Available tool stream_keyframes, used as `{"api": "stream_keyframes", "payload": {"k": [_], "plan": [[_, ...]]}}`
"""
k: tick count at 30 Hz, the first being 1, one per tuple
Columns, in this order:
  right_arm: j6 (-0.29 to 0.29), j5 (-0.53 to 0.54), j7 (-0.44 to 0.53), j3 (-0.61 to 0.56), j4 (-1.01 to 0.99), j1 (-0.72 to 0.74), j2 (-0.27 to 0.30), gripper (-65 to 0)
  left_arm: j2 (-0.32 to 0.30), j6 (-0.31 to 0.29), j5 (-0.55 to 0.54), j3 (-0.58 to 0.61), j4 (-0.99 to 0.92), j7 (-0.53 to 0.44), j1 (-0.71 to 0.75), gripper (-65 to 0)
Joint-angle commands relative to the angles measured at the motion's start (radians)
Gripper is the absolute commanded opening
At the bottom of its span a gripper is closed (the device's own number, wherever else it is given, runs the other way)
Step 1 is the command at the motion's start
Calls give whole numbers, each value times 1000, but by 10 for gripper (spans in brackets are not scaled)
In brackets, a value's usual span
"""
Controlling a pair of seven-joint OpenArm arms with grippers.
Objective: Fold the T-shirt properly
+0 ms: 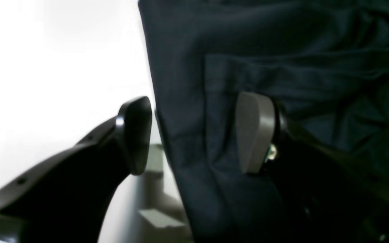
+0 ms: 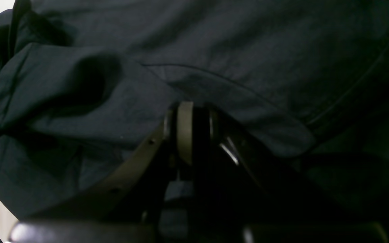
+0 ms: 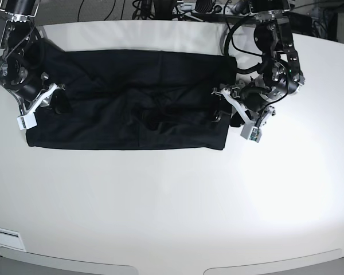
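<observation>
- We see the T-shirt (image 3: 126, 100) as a wide band on the tabletop (image 3: 172, 200); crosswise folds left.
- Left gripper (image 1: 194, 135) apart, straddling the edge.
- Right gripper (image 2: 194, 130) pinches cloth.

The base view looks down from high in front across the whole white bench (image 3: 172, 200), taking in both arms and the full spread of the T-shirt (image 3: 132, 103). Each wrist view sits just behind its own jaws, very close to the cloth: the left one at the shirt's edge against the bench, the right one filled with dark folds. All three share the T-shirt.
</observation>
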Motion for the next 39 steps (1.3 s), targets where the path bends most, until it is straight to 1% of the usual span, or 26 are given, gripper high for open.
{"api": "stream_keyframes", "payload": {"k": [1, 2, 3, 4, 6, 7, 8, 11, 13, 14, 16, 27, 33, 36, 39], "plan": [[-8, -53, -68, -6, -5, -6, 6, -555, -2, 1, -9, -1, 9, -11, -10, -249], [-8, -53, -68, -6, -5, -6, 6, -555, -2, 2, -10, -1, 10, -11, -10, -249], [-8, -53, -68, -6, -5, -6, 6, -555, -2, 1, -10, -1, 10, -13, -10, -266], [-8, -53, -68, -6, -5, -6, 6, -555, -2, 1, -11, -1, 10, -14, -13, -306], [-8, -53, -68, -6, -5, -6, 6, -556, -2, 1, -26, -1, 10, -9, -13, -409], [-8, -53, -68, -6, -5, -6, 6, -555, -2, 0, -40, -1, 12, -6, -13, -442], [-8, -53, -68, -6, -5, -6, 6, -556, -2, -3, -56, -1, 14, -3, -13, -457], [-8, -53, -68, -6, -5, -6, 6, -555, -2, -38, -90, -1, 19, -2, -16, -456], [-8, -53, -68, -6, -5, -6, 6, -555, -2, -45, -91, -1, 19, -2, -20, -463], [-8, -53, -68, -6, -5, -6, 6, -555, -2, -44, -90, -1, 19, 0, -22, -509], [-8, -53, -68, -6, -5, -6, 6, -555, -2, -45, -91, -1, 19, 9, -24, -650], [-8, -53, -68, -6, -5, -6, 6, -556, -2, -45, -97, -1, 20, 20, -24, -650], [-8, -53, -67, -6, -5, -6, 6, -555, -3, -45, -100, -1, 84, 20, -24, -650], [-8, -53, -68, -6, -5, -6, 6, -556, -3, -63, -104, -1, 100, 21, -24, -644], [-8, -53, -68, -6, -5, -6, 6, -555, -2, -64, -107, -1, 100, 28, -23, -445]]}}
